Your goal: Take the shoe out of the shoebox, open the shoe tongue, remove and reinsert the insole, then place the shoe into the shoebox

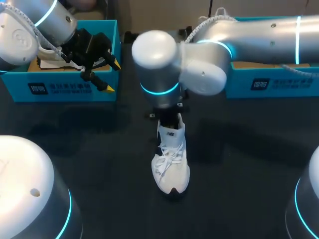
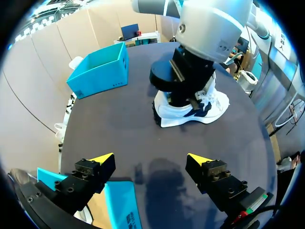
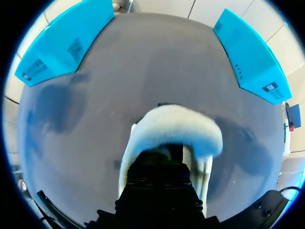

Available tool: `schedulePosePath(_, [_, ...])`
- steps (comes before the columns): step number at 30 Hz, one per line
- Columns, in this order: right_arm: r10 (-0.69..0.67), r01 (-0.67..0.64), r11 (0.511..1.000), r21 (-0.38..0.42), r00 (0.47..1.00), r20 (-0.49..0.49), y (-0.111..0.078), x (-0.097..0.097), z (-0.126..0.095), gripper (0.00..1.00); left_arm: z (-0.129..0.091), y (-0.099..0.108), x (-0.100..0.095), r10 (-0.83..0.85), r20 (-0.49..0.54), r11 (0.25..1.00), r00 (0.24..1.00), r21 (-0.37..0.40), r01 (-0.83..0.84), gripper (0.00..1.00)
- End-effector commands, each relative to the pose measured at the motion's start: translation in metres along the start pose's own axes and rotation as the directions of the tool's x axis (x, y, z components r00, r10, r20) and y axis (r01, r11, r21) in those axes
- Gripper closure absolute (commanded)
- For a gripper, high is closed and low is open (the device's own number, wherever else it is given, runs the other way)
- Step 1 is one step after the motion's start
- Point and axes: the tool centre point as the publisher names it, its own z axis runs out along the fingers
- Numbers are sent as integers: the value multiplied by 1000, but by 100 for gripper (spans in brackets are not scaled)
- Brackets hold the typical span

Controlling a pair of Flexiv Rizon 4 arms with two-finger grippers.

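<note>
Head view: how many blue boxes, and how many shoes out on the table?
Bright blue cardboard shoeboxes: 2
White lace-up sneaker: 1
Total: 3

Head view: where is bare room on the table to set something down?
Bare dark table lies on both sides of the white shoe: left of it, in front of the left shoebox, and right of it, in front of the right shoebox. Crowded: the shoe's heel, under the right arm.
</note>
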Motion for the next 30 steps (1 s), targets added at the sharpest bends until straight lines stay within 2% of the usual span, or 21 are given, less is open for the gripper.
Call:
schedulePosePath(1, [-6, 9, 997, 79, 999, -33, -3, -9, -23, 100, 0, 0, 0, 0, -1, 1000, 1000, -4, 0, 0])
schedulePosePath(6, [23, -9, 979, 205, 997, -67, -13, -10, -39, 100, 0, 0, 0, 0, -1, 1000, 1000, -4, 0, 0])
schedulePosePath(8, [29, -4, 958, 287, 996, -80, -20, -9, -43, 100, 0, 0, 0, 0, -1, 1000, 1000, -4, 0, 0])
schedulePosePath(13, [97, -49, 937, 347, 987, -124, -32, -8, -53, 100, 0, 0, 0, 0, -1, 1000, 1000, -4, 0, 0])
schedulePosePath(21, [122, -59, 906, 419, 985, -125, -48, -12, -50, 100, 0, 0, 0, 0, -1, 1000, 1000, -4, 0, 0])
schedulePosePath(22, [122, -59, 906, 420, 984, -126, -48, -12, -50, 92, 0, 0, 0, 0, -1, 1000, 1000, -4, 0, 0])
schedulePosePath(23, [118, -53, 902, 428, 985, -127, -48, -12, -49, 64, 0, 0, 0, 0, -1, 1000, 1000, -4, 0, 0])
schedulePosePath(24, [118, -53, 902, 428, 985, -126, -48, -11, -49, 51, 0, 0, 0, 0, -1, 1000, 1000, -4, 0, 0])
schedulePosePath(25, [119, -55, 902, 428, 985, -125, -48, -12, -49, 0, 0, 0, 0, 0, -1, 1000, 1000, -4, 0, 0])
schedulePosePath(30, [115, -51, 902, 428, 985, -125, -46, -9, -50, 0, 0, 0, 0, 0, -1, 1000, 1000, -4, 0, 0])
